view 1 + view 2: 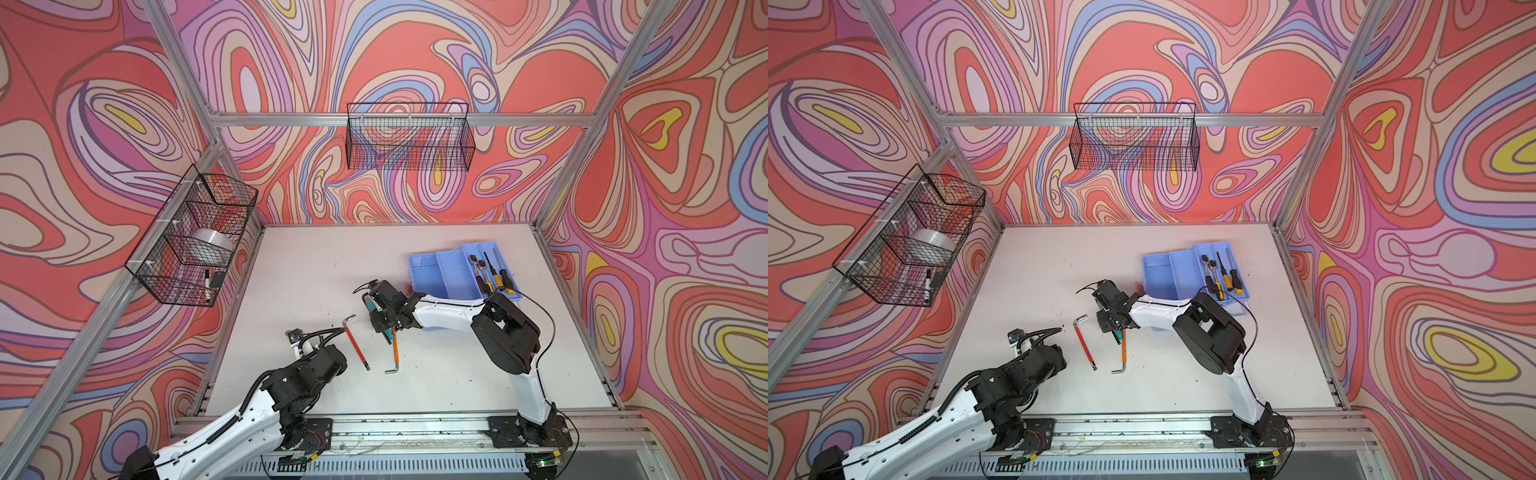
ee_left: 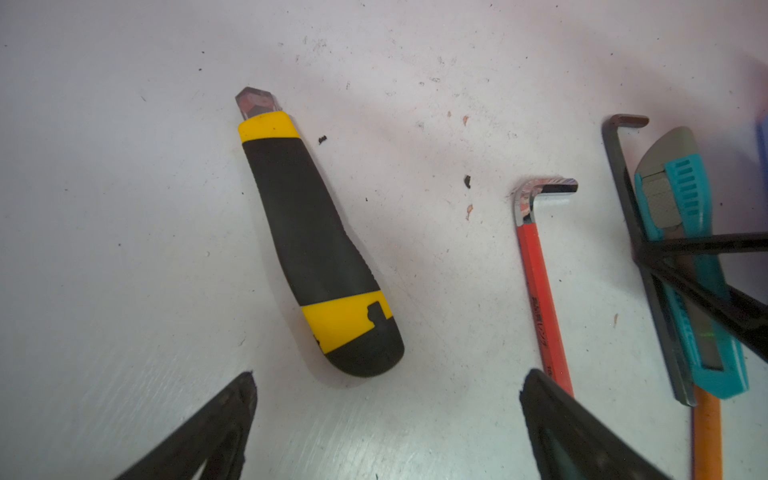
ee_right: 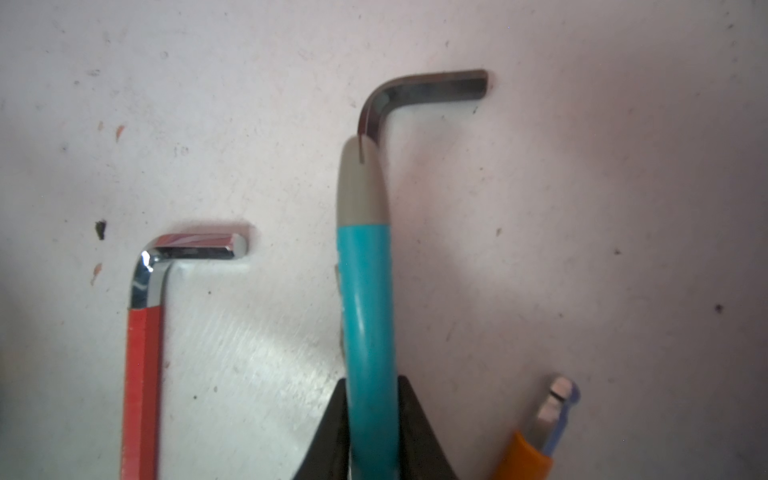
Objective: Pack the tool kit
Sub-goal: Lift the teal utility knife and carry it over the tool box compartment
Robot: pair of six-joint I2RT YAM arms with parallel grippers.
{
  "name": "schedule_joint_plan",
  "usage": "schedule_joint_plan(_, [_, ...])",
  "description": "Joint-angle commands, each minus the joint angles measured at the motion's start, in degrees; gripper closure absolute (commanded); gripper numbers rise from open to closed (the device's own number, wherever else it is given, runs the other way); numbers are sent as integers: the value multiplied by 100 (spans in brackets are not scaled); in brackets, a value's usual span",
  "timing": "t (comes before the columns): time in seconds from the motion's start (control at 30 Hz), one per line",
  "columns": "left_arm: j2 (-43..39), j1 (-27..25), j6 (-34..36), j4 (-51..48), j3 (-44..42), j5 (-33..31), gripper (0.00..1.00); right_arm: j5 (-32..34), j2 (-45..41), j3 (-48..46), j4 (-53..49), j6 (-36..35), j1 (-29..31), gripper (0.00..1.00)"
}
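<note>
Holding the right pincer (image 3: 374,380) clamped on the teal cutter (image 3: 365,291), I noted an orange-handled hex key (image 3: 415,89) lying beneath it and a red hex key (image 3: 143,353) just beside on the counter (image 1: 299,270). My left pincer (image 2: 388,374) stood wide apart above a yellow-and-black cutter (image 2: 316,241). The tool kit (image 1: 432,274) sat open at the counter's far right, drivers (image 1: 505,280) in one compartment.

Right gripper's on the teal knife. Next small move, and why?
Probably a short straight-up lift. The right gripper looks closed on the teal utility knife, whose tip overlaps a dark hex key, with an orange-sleeved hex key close beside. Rising vertically should free the knife without dragging either, before carrying it to the blue tray.
</note>
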Motion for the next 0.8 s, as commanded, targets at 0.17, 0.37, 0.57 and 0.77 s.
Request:
schedule_joint_plan(0.17, [46, 49, -130, -130, -53, -29, 0, -37, -164, -146, -336, 61, 1, 85])
schedule_joint_plan(0.37, [141, 50, -121, -50, -51, 11, 0, -16, -293, -114, -397, 67, 4, 89])
schedule_joint_plan(0.57, [174, 52, -120, -20, -46, 8, 0, 32, -544, -150, -410, 77, 2, 92])
schedule_joint_plan(0.77, [166, 50, -126, -116, -26, -30, 0, 40, -806, -153, -436, 74, 2, 94])
